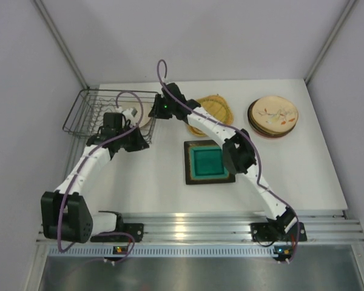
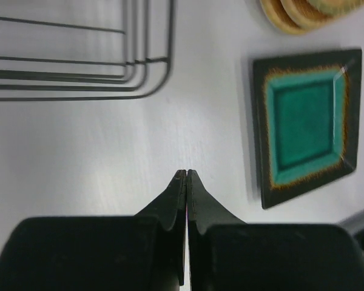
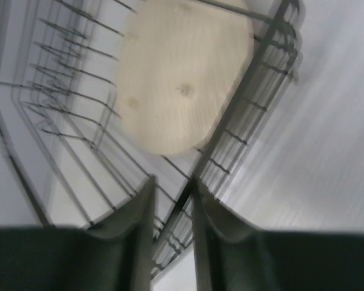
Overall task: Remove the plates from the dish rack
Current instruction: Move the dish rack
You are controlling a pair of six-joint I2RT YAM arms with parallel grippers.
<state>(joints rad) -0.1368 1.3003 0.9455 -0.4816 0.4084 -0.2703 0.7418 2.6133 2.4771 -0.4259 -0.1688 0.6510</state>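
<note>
The dish rack [image 1: 91,115] stands at the back left, a dark wire basket with upright prongs [image 3: 60,103]. One pale cream round plate [image 1: 141,113] leans inside its right end, large in the right wrist view [image 3: 182,79]. My right gripper [image 1: 154,111] is at the rack's right rim, and its jaws [image 3: 173,185] stand open with the rim wire running between them, below the plate. My left gripper [image 1: 138,141] hangs over bare table by the rack's front right corner [image 2: 151,79], shut on nothing [image 2: 187,174].
A square dark-rimmed teal plate [image 1: 207,162] lies flat mid-table and shows in the left wrist view [image 2: 306,124]. Woven and wooden plates [image 1: 217,110] are stacked behind it. A stack of round cream patterned plates [image 1: 273,116] sits at the back right. Walls close in on both sides.
</note>
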